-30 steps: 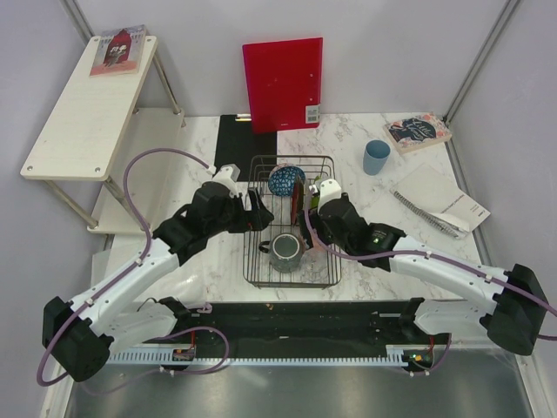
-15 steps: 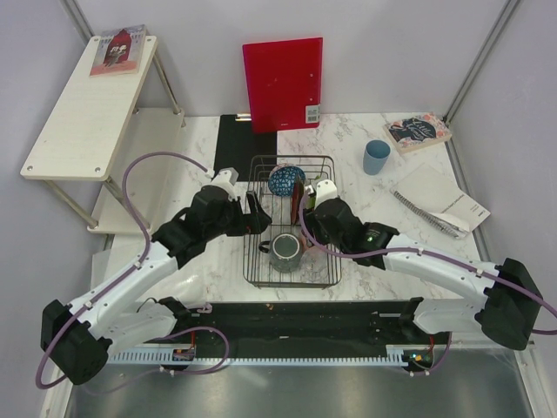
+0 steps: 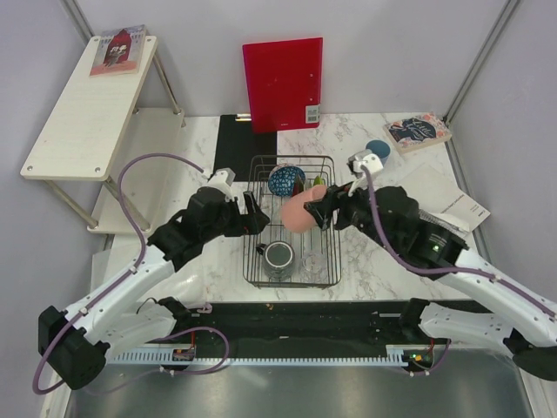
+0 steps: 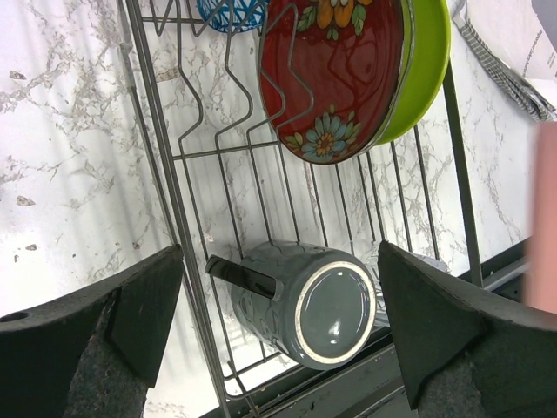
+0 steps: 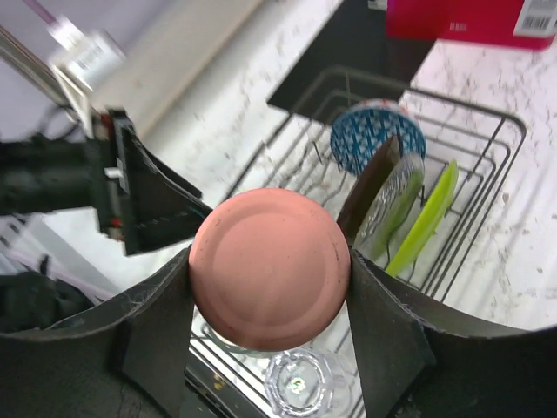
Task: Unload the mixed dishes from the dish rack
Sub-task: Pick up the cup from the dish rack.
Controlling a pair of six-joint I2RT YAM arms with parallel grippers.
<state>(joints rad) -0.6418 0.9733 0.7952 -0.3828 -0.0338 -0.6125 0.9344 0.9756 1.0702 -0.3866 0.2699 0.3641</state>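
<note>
Lifted from dish rack point(image 3: 246, 252) since a second ago: pink cup point(image 3: 298, 212), clamped in right gripper point(image 5: 270, 287) above the wires. Carry well clear before lowering. Left gripper point(image 4: 278, 300) gaping, empty, over dark grey mug point(image 4: 313, 305).

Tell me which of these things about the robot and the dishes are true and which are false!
The right claw holds the pink cup. True.
The left claw grips the dark grey mug. False: it is open and holds nothing.
The dark red plate stands in the dish rack. True.
The light blue cup sits in the rack. False: it is on the table, outside the rack.
</note>
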